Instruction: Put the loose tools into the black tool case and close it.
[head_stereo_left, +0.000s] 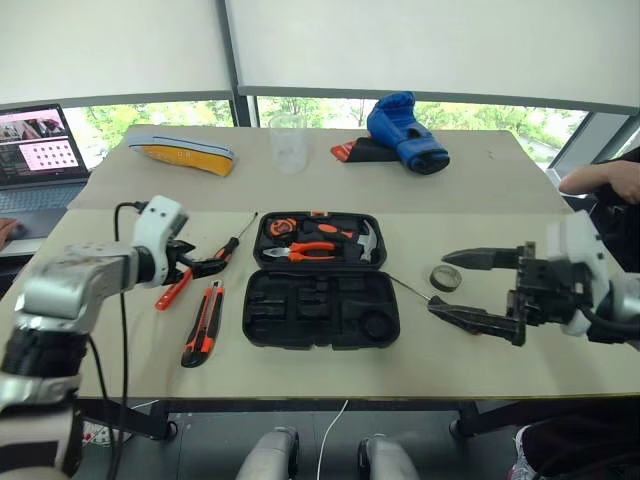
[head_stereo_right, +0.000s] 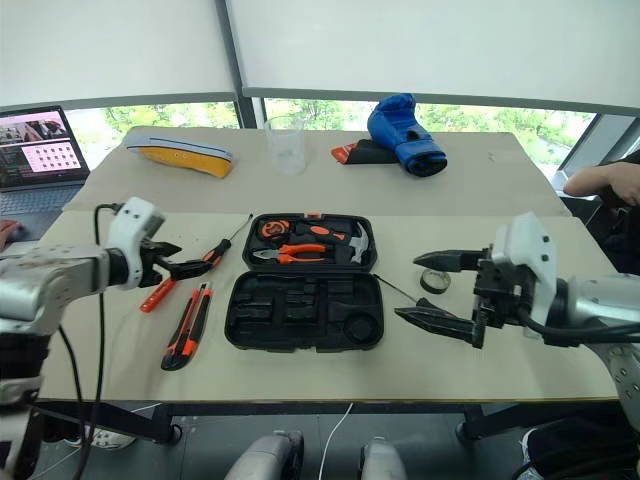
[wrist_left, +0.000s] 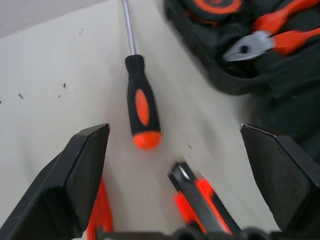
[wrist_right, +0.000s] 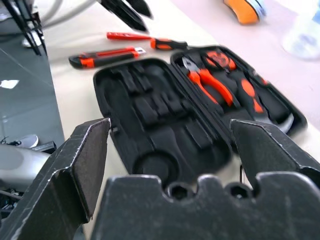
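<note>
From the head views, the rectangular black plastic tool case (head_stereo_left: 320, 280) lies open flat on the pale wooden table (head_stereo_left: 480, 200), its long axis across the table; the far half holds orange-handled pliers (head_stereo_left: 315, 250) and a steel hammer (head_stereo_left: 367, 243), the near half shows empty moulded slots. Left of the case lie three loose tools: one black-and-orange-handled screwdriver (head_stereo_left: 232, 246) whose shaft points away and toward the case, one small all-orange screwdriver (head_stereo_left: 173, 290) partly hidden by the left gripper (head_stereo_left: 200, 264), and one orange-and-black utility knife (head_stereo_left: 203, 322) lying lengthwise toward the near table edge. Right of the case sits one small dark tape roll (head_stereo_left: 446, 278), with a thin metal shaft (head_stereo_left: 408, 288) between it and the case; its handle is hard to make out. The right gripper (head_stereo_left: 470, 290), right of the case, hangs above the table with jaws spread wide and empty. Beyond the case lies a blue boxing glove (head_stereo_left: 405, 130). In the left wrist view, the left gripper's fingers (wrist_left: 75, 185) stand wide apart, empty, over the screwdriver handle; the knife and orange screwdriver are cut off at the edge. In the right wrist view, the fingers (wrist_right: 75, 170) frame the open case, and the left-side tools lie past it.
</note>
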